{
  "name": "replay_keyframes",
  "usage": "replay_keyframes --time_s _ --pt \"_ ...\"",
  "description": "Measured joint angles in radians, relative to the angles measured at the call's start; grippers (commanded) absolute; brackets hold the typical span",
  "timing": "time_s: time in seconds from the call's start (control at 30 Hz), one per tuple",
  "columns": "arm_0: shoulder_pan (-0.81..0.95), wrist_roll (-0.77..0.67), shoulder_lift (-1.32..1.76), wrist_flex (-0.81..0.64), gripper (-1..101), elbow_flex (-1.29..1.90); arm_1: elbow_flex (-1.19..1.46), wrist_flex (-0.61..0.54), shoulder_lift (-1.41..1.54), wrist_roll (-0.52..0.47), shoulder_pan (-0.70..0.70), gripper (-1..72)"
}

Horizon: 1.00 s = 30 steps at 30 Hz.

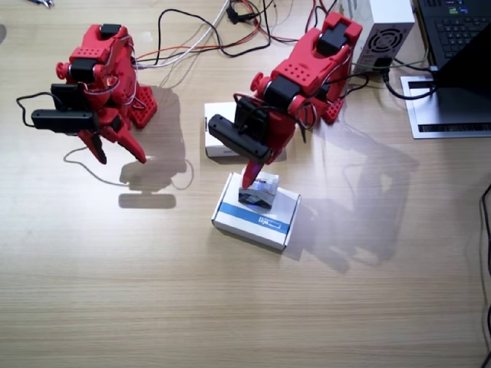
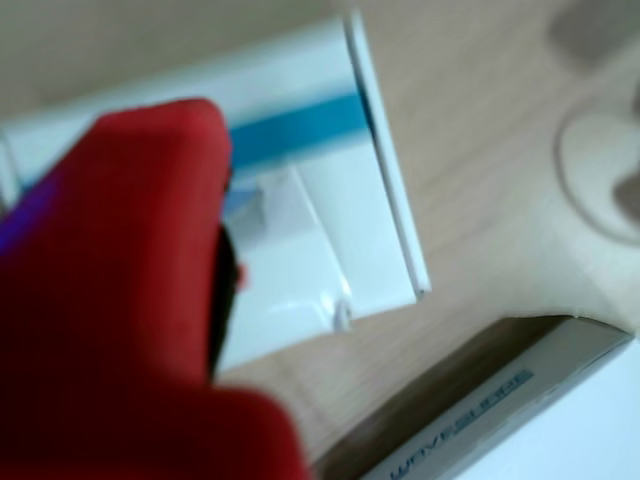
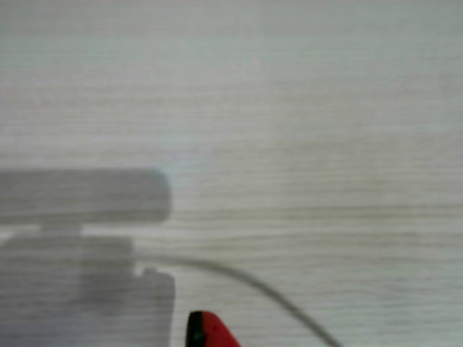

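Observation:
My left gripper (image 1: 255,186) points down onto a white box with a blue stripe (image 1: 257,213) at the table's middle. It looks shut on a small grey part (image 1: 261,193) resting on that box. In a wrist view, a blurred red finger (image 2: 120,300) covers the left, beside the striped box (image 2: 340,210) and a pale translucent piece (image 2: 285,235). A second white box (image 1: 219,132) lies behind, under the left arm; its printed side (image 2: 480,410) shows low in that wrist view. My right gripper (image 1: 123,159) hangs open over bare table, away from both boxes; only one fingertip (image 3: 208,334) shows in its wrist view.
Cables (image 1: 207,34) trail across the back of the wooden table (image 1: 230,307). A white power unit (image 1: 386,31), a laptop (image 1: 460,34) and a white sheet (image 1: 445,115) stand at the back corner beside the left arm. A thin cable's shadow lies under the right gripper.

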Motion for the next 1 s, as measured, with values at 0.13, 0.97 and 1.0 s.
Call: replay_keyframes --time_s 0.13,0.97,1.0 --pt "0.005 0.0 -0.152 0.0 53 -0.06 0.029 -0.025 0.002 -0.023 0.002 49.6" --pt "0.247 0.153 -0.072 -0.008 14 -0.058 0.069 -0.069 0.0 0.017 0.002 49.6" --pt "0.291 0.17 -0.026 -0.005 15 -0.028 0.069 -0.083 0.0 0.031 0.002 49.6"
